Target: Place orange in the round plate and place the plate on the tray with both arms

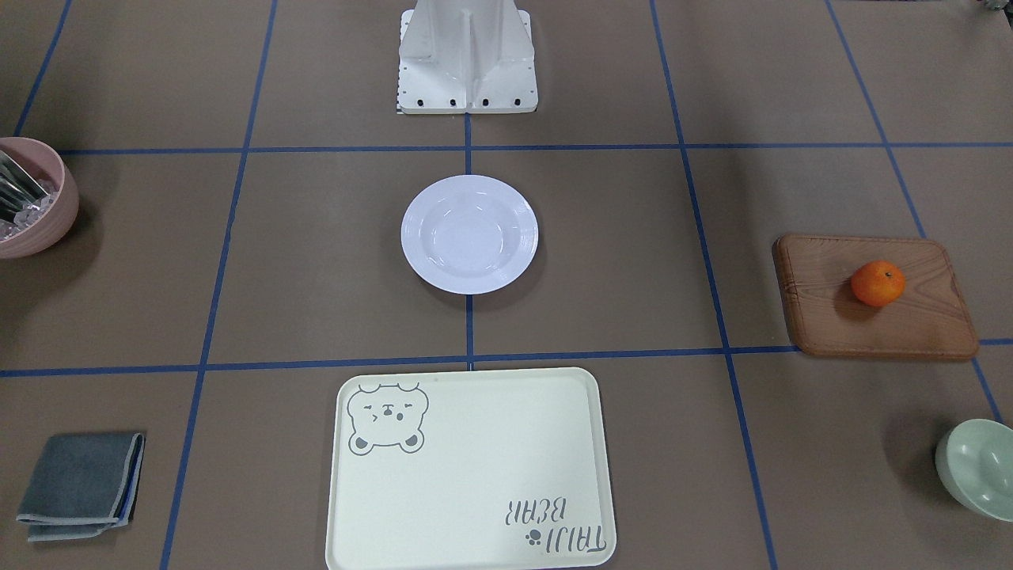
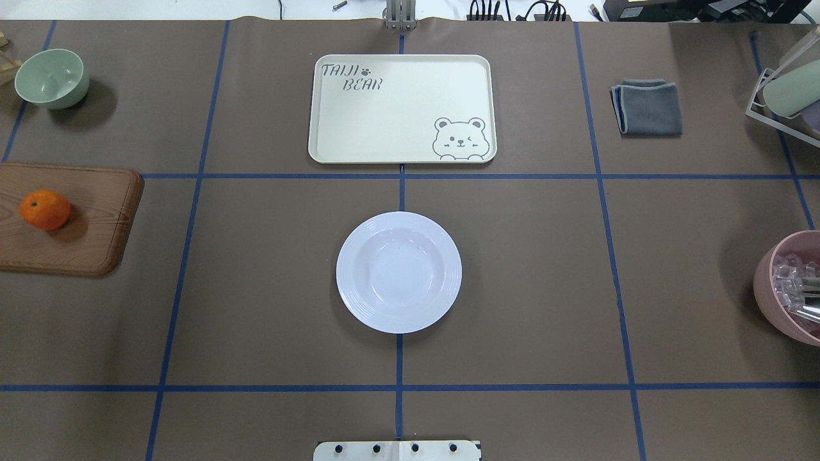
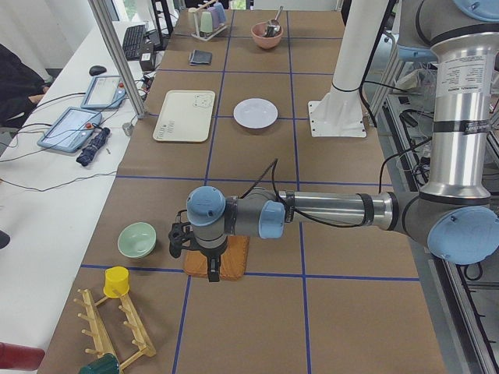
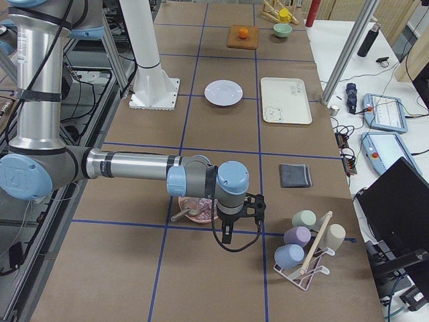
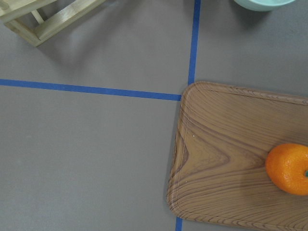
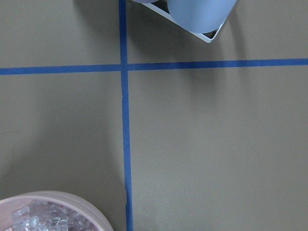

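Observation:
The orange (image 1: 878, 283) (image 2: 45, 209) (image 5: 288, 168) rests on a brown wooden board (image 2: 90, 237) at the table's left end. The white round plate (image 1: 469, 233) (image 2: 398, 272) stands bare at the table's middle. Beyond it lies the cream bear tray (image 1: 471, 467) (image 2: 402, 105), with nothing on it. My left gripper (image 3: 212, 271) hangs over the near edge of the board, open. My right gripper (image 4: 225, 235) hovers beside the pink bowl (image 4: 198, 209) at the other end; it is open too.
A pale green bowl (image 2: 51, 78) sits beyond the board, and a wooden rack (image 3: 117, 327) stands nearer the corner. A folded grey cloth (image 2: 648, 107) lies right of the tray. A cup rack (image 4: 305, 248) stands near the pink bowl (image 2: 788, 288). The robot's white base (image 1: 467, 55) stands in front of the plate.

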Tool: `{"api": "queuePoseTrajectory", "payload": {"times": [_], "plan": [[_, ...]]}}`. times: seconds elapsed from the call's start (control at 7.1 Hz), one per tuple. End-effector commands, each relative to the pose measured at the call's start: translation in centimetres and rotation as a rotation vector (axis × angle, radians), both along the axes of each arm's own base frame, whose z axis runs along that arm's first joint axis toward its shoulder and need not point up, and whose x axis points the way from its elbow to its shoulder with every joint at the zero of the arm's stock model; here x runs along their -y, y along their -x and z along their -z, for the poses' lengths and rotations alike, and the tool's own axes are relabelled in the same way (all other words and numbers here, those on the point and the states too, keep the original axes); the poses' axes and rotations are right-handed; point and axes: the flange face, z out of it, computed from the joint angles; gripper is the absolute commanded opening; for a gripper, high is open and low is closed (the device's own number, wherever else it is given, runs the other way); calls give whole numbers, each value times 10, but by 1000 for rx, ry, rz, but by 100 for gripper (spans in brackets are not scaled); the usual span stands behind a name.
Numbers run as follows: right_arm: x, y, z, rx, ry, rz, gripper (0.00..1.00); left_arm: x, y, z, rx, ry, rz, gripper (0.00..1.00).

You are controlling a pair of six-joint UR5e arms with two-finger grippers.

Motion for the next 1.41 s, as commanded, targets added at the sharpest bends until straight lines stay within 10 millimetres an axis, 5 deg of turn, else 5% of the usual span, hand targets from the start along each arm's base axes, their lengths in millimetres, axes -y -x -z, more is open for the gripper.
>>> {"api": "queuePoseTrajectory", "payload": {"times": [0.0, 0.99, 1.27], "plan": [[-1, 0, -1, -2, 0, 1, 100, 1, 0, 2, 0, -3, 0, 99], [3, 1, 8, -1, -21, 3, 100, 2, 0, 11, 1, -31, -3, 99], [9, 4, 14, -7, -34, 13, 100, 18, -18, 24, 9, -52, -35, 99]]}}
